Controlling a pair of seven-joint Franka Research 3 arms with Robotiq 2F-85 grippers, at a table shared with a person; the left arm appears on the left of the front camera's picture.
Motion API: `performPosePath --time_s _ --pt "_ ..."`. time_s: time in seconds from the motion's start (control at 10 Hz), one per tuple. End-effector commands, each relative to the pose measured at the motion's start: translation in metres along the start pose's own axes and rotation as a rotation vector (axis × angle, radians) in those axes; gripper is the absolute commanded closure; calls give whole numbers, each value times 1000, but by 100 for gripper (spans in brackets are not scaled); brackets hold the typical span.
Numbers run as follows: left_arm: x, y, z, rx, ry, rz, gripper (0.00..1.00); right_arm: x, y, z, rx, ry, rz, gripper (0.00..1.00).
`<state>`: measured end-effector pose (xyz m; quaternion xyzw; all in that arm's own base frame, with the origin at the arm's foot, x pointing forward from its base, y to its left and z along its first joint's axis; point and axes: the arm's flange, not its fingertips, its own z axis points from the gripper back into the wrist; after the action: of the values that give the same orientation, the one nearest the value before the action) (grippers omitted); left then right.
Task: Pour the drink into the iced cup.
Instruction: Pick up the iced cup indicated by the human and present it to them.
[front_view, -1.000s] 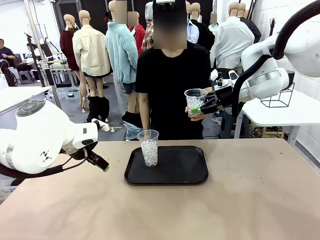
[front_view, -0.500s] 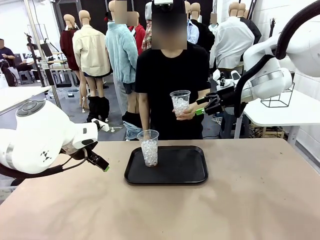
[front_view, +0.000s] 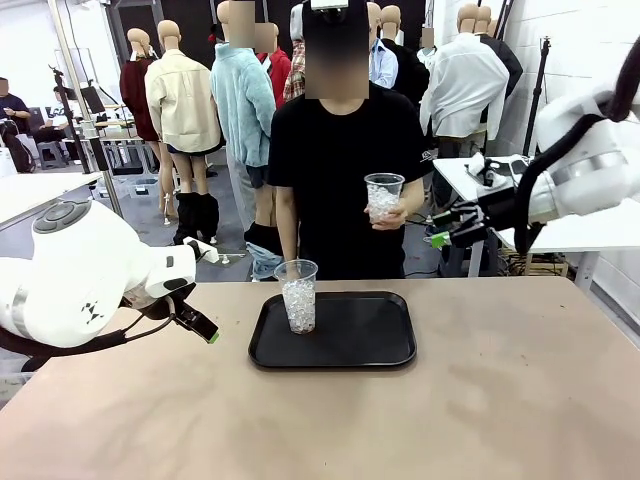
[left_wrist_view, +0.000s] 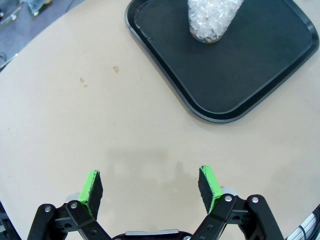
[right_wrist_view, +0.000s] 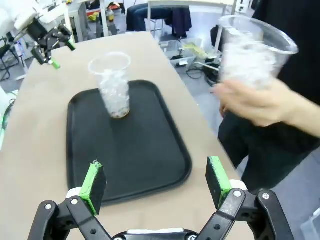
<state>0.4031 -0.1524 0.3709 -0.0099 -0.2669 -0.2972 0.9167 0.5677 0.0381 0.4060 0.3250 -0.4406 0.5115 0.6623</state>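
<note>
1. A black tray (front_view: 333, 330) lies on the tan table (front_view: 480, 400), and everything else is placed from it.
2. An iced cup (front_view: 297, 296), clear plastic and packed with ice, stands upright on the tray in its left half.
3. In the wrist views a thin amber-brown tint (left_wrist_view: 212, 41) shows at the very bottom of that cup. This may be a trace of the drink, but the rest of the cup looks colourless.
4. The left gripper (front_view: 200, 325) hangs low over the bare table off the tray's left edge, apart from it. Its green-tipped fingers point down and toward the tray.
5. The left wrist view shows the left gripper (left_wrist_view: 149, 171) with its jaws spread wide and nothing between the pads except table surface. The tray's near corner (left_wrist_view: 220, 107) is ahead of it.
6. The right gripper (front_view: 440, 228) is in the air beyond the tray's far right corner, over the table, and well above tray height.
7. Its wrist view shows the right gripper (right_wrist_view: 155, 162) with jaws fully apart and empty, looking down on the tray (right_wrist_view: 130, 150) and the iced cup (right_wrist_view: 114, 85).
8. The person stands behind the tray's far edge. Their hand (front_view: 397, 214) holds a second ice-filled cup (front_view: 383, 196) upright at chest height (above and beyond the tray's right half).
9. This held cup (right_wrist_view: 255, 50) is near the right gripper but clear of its fingers, and the hand (right_wrist_view: 255, 102) wraps around its lower part.
</note>
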Motion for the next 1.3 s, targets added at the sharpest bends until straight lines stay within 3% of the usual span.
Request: performPosePath --time_s 0.0,0.3,0.5,0.7,1.0,1.2 --pt "0 1 1 0 -1 4 0 -14 42 1 5 -43 8 0" --pt "0 1 1 0 -1 4 0 -35 79 -18 9 24 -37 0" --pt "0 1 1 0 -1 4 0 -42 101 -13 -209 139 -109 0" --pt "0 1 1 0 -1 4 0 -47 114 6 -324 252 -342 0" --pt "0 1 1 0 -1 4 0 -47 119 43 -583 275 -547 0" --pt "0 1 1 0 -1 4 0 -46 121 61 -612 292 -644 0"
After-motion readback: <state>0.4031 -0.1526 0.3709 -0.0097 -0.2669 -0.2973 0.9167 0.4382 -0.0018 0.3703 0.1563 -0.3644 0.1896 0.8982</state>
